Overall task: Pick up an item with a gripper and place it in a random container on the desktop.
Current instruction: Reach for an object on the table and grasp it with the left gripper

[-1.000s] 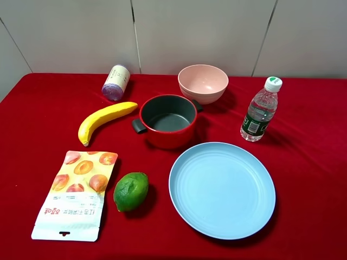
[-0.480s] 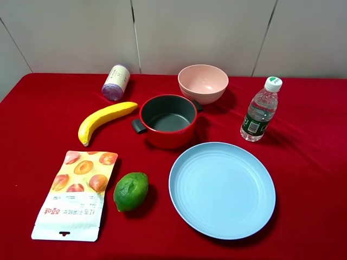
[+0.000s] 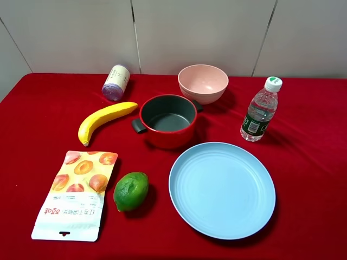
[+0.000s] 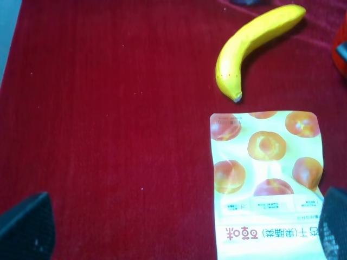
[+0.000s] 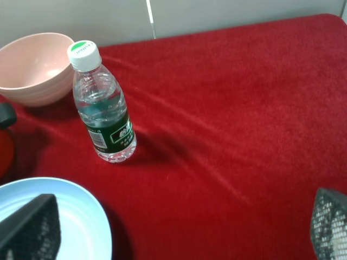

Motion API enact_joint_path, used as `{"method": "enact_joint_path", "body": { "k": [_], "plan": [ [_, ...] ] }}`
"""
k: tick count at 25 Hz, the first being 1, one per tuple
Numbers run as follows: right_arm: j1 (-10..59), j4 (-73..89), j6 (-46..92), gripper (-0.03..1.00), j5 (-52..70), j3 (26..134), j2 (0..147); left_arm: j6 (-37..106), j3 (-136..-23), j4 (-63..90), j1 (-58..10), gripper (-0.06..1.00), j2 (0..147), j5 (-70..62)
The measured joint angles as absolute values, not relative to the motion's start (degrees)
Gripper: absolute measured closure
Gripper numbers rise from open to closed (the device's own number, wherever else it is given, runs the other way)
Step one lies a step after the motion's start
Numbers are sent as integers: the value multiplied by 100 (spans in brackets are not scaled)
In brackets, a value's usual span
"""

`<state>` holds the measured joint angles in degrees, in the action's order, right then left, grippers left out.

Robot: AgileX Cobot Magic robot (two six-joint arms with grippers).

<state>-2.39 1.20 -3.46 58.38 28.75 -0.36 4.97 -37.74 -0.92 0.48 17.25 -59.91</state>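
Above the bright red cloth desktop (image 3: pixel 303 162), nothing is picked up yet.
Left black two-fingered gripper (image 4: pixel 179 230) and right gripper (image 5: pixel 179 227) gape wide, empty (only fingertips show); the bumpy green lime (image 3: pixel 130 190) lies apart from the grey-lined red pot (image 3: pixel 168 138), so grasping and placing remain.

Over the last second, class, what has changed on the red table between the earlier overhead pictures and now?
Nothing visibly changed: no object moved, and nothing was gripped or released. The lime still lies between the snack packet and the blue plate, in front of the empty red pot.
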Motion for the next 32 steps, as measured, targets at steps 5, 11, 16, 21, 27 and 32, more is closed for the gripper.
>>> {"method": "enact_joint_path", "body": {
  "k": [5,11,16,21,27,32],
  "plan": [
    [-239,120,-346,28,5838,2875,-36,788,-4190,212,48,-2,2665,-5989],
    [-239,120,-346,28,5838,2875,-36,1002,-4237,557,-205,-2,3364,-5832],
    [-239,120,-346,28,5838,2875,-36,995,-4248,617,-623,-2,3954,-5818],
    [-239,120,-346,28,5838,2875,-36,995,-4248,759,-944,-2,4604,-5810],
    [-239,120,-346,28,5838,2875,-36,985,-4248,810,-1435,-2,5315,-5632],
    [-239,120,-346,28,5838,2875,-36,978,-4248,821,-1886,-2,5794,-5347]
  ]
}}
